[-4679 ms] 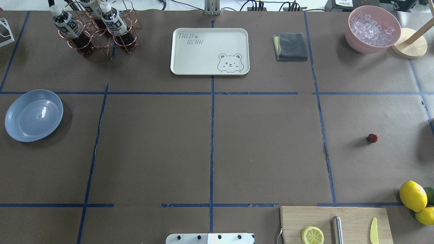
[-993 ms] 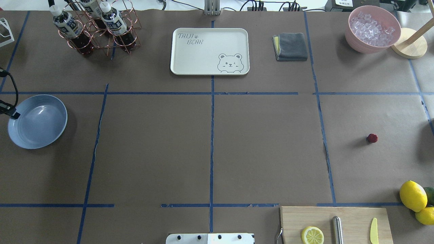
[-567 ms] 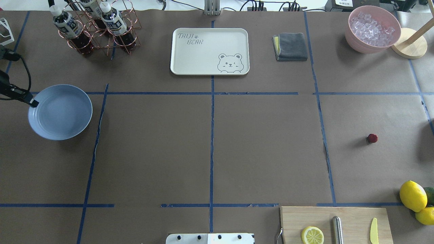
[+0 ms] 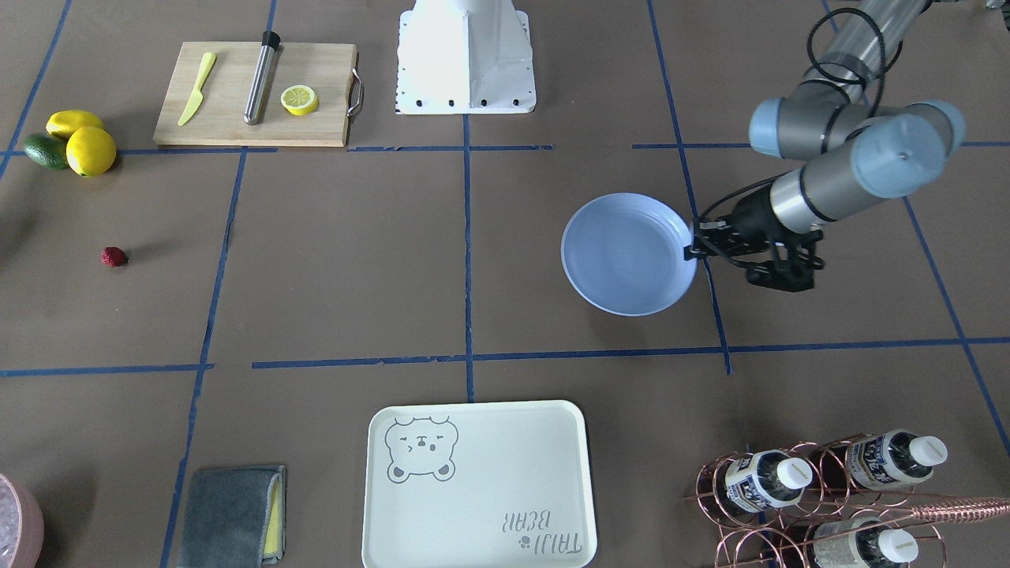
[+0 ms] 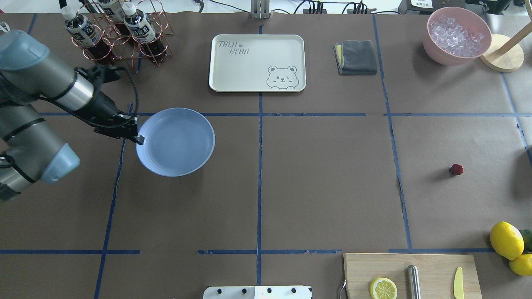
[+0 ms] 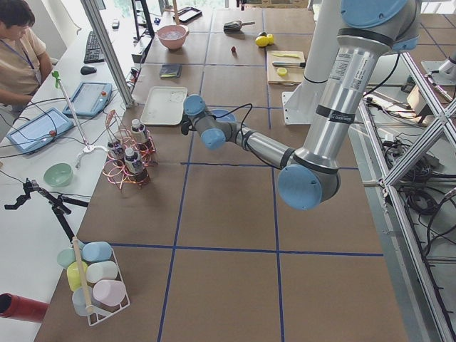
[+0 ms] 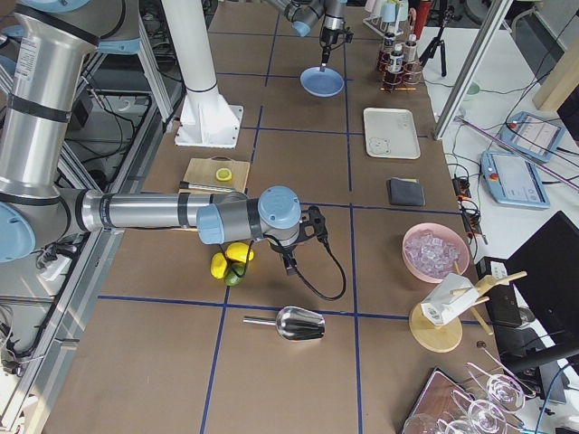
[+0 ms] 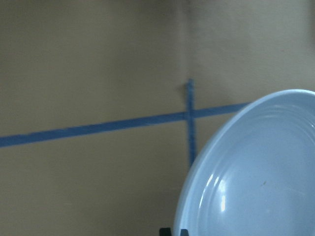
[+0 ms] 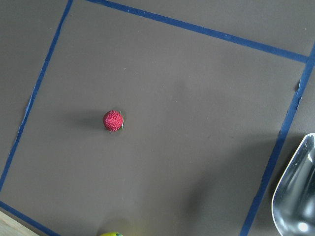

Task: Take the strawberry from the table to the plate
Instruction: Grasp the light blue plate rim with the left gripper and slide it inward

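Observation:
The light blue plate (image 5: pixel 176 143) hangs level over the left-centre of the table (image 5: pixel 324 187), with my left gripper (image 5: pixel 139 139) shut on its left rim. From the front, the plate (image 4: pixel 627 256) and left gripper (image 4: pixel 690 251) sit right of centre. The left wrist view shows only the plate (image 8: pixel 256 182) and blue tape. The strawberry (image 5: pixel 456 169) lies alone on the table at far right, and shows again in the front view (image 4: pixel 114 256). The right wrist camera looks straight down on the strawberry (image 9: pixel 113 121); no fingers show there. My right gripper (image 7: pixel 288 260) hovers well above the table, open.
A cream bear tray (image 5: pixel 257 62) and a grey cloth (image 5: pixel 356 57) lie at the back. A bottle rack (image 5: pixel 120 33) stands back left, a pink bowl of ice (image 5: pixel 457 35) back right. Lemons (image 5: pixel 507 241) and a cutting board (image 5: pixel 411 276) sit front right. A metal scoop (image 9: pixel 298 196) lies near the strawberry.
The left arm has swung in from the left edge, carrying the plate by its rim rightward toward the table's middle. The strawberry has not moved.

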